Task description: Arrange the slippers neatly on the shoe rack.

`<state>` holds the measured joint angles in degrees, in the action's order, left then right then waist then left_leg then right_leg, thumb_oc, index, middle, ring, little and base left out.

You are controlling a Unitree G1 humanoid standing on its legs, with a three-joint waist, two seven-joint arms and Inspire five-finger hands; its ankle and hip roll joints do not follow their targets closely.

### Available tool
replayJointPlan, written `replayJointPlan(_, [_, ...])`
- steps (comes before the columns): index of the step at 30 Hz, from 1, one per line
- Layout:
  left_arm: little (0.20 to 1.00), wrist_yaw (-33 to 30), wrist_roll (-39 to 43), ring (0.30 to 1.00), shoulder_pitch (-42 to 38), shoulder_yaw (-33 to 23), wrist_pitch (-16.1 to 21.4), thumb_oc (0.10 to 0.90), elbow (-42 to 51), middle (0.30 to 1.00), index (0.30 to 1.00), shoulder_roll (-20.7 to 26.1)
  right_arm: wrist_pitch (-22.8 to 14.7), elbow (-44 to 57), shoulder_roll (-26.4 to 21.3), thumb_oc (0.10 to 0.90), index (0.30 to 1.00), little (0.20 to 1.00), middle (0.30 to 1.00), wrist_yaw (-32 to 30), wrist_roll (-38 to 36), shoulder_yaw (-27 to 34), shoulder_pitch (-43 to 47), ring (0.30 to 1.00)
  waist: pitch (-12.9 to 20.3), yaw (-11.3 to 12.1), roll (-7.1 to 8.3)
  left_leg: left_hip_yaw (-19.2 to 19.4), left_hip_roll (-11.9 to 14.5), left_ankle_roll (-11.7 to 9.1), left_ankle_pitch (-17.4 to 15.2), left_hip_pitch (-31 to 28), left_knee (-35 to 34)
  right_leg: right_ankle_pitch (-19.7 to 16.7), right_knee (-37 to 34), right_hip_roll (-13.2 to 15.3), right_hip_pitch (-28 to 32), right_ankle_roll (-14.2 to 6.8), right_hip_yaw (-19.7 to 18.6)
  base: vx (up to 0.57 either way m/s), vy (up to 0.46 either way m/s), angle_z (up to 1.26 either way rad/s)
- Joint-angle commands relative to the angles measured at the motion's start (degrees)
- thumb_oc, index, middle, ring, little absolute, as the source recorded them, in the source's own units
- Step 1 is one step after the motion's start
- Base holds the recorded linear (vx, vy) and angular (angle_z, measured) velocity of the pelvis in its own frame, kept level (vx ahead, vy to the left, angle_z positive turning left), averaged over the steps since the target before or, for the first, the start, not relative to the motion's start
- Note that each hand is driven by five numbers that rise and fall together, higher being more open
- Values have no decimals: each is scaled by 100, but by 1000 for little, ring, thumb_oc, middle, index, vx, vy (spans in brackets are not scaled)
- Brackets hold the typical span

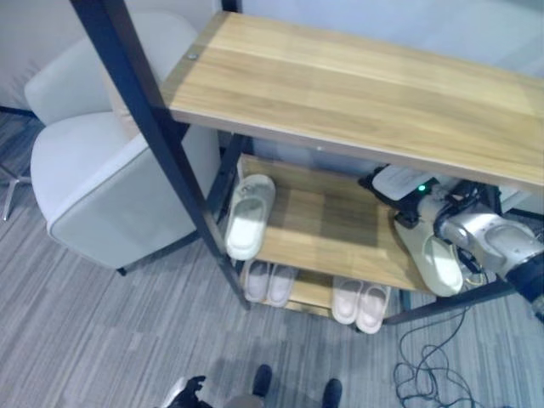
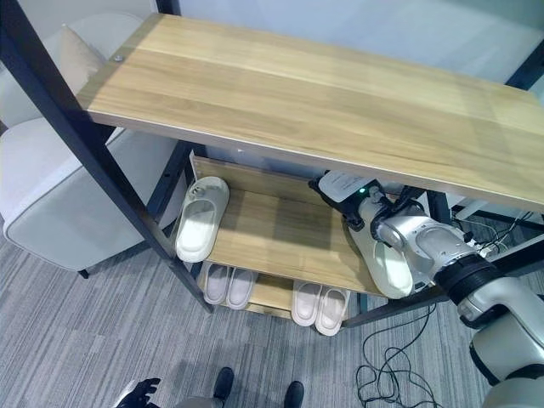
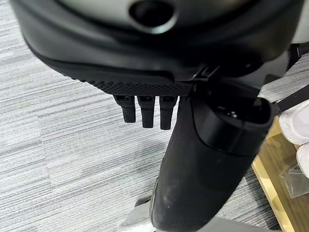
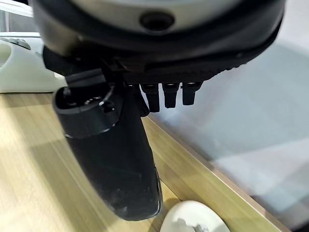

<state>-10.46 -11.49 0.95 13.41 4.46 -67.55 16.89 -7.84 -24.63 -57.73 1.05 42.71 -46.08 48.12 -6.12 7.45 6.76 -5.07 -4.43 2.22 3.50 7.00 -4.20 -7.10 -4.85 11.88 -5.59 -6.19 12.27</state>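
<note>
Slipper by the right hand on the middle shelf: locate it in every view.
Left eye view: slipper at the middle shelf's right end, beside the right hand.
Right eye view: same spot, right of centre.
Right wrist view: pale toe past the thumb.
Left wrist view: cannot match it.
Shared landmark: the middle shelf's wooden board.

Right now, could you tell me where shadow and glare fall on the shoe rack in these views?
Left eye view: the top shelf is brightly and evenly lit, and it throws shade across the back of the middle shelf. Right wrist view: a pale band of glare crosses the grey surface behind the right hand, and the wood beside the hand shows a soft sheen.
</note>
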Motion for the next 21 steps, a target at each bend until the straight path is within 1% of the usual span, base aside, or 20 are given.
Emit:
replayJointPlan(1, [900, 100, 66, 900, -12, 267, 134, 800, 485, 900, 900, 0, 249, 301, -853, 800, 900, 900, 900, -128, -33, 574, 112, 900, 202, 80, -230, -455, -18, -66, -524, 141, 278, 714, 1011, 301, -18, -434, -36, 9, -3, 5])
replayJointPlan(3, [900, 226, 82, 900, 156, 366, 160, 800, 914, 900, 900, 35, 218, 388, -1011, 800, 900, 900, 900, -119, -15, 906, -310, 900, 193, 87, -268, -469, -21, -60, -541, 135, 300, 731, 1021, 291, -4, -438, -39, 0, 0, 0])
replayJointPlan(4, [900, 308, 44, 900, 290, 396, 205, 800, 1278, 900, 900, 86, 202, 450, -1090, 800, 900, 900, 900, -121, 17, 1123, -547, 900, 177, 77, -308, -470, -24, -57, -548, 129, 311, 742, 1028, 289, 6, -439, -37, 0, 0, 0])
replayJointPlan(5, [900, 316, 43, 900, 307, 407, 193, 800, 1305, 900, 900, 106, 201, 471, -1095, 800, 900, 900, 900, -117, 23, 1179, -608, 900, 181, 90, -298, -473, -24, -58, -549, 126, 312, 742, 1028, 288, 11, -438, -35, 0, 0, 0])
replayJointPlan(6, [900, 334, -30, 900, 442, 406, 227, 800, 1675, 900, 900, 194, 193, 553, -1190, 800, 900, 900, 900, -114, 33, 1458, -933, 900, 161, 91, -322, -483, -31, -54, -559, 118, 322, 761, 1037, 287, 20, -437, -33, 0, 0, 0])
replayJointPlan(12, [900, 435, -162, 900, 669, 410, 267, 800, 2160, 900, 900, 343, 151, 596, -1360, 800, 900, 900, 900, -172, 47, 2081, -1688, 900, 132, 137, -316, -512, -32, -68, -593, 80, 368, 798, 1055, 284, 85, -440, -9, 3, -5, 0])
replayJointPlan(13, [900, 351, -145, 900, 536, 329, 235, 800, 1881, 900, 900, 394, 104, 780, -1385, 800, 900, 900, 900, -218, 108, 2043, -1630, 900, 151, 110, -301, -495, -19, -78, -601, 61, 365, 807, 1048, 275, 88, -444, -21, 0, 0, 0])
replayJointPlan(14, [900, 338, -147, 900, 505, 323, 255, 800, 1839, 900, 900, 378, 108, 790, -1387, 800, 900, 900, 900, -208, 109, 2038, -1610, 900, 136, 104, -304, -493, -17, -79, -601, 57, 363, 809, 1048, 274, 90, -443, -23, 0, 0, 0])
replayJointPlan(15, [900, 77, -279, 900, 496, 369, 376, 800, 1365, 900, 900, 304, 213, 353, -1228, 800, 900, 900, 900, -337, 177, 1952, -1537, 900, 120, 149, -291, -494, -14, -97, -610, 48, 375, 820, 1037, 265, 116, -434, -25, 15, -41, -3])
replayJointPlan(16, [900, 91, -236, 900, 529, 436, 394, 800, 1276, 900, 900, 243, 278, 71, -1204, 800, 900, 900, 900, -322, 176, 1938, -1592, 900, 112, 178, -277, -503, -14, -112, -600, 61, 372, 814, 1024, 261, 121, -428, -16, 17, -50, -5])
replayJointPlan(19, [900, 150, -217, 900, 509, 480, 407, 800, 1145, 900, 900, 172, 307, 58, -1232, 800, 900, 900, 900, -386, 96, 2219, -1806, 900, 133, 166, -284, -506, -19, -110, -600, 77, 368, 819, 1018, 256, 116, -425, 1, 19, -28, 7])
replayJointPlan(21, [900, 138, -263, 900, 485, 515, 416, 800, 1017, 900, 900, 159, 364, -204, -1170, 800, 900, 900, 900, -472, 110, 2330, -1941, 900, 167, 196, -283, -532, -30, -118, -592, 73, 347, 814, 979, 254, 133, -425, 21, 40, -28, 3])
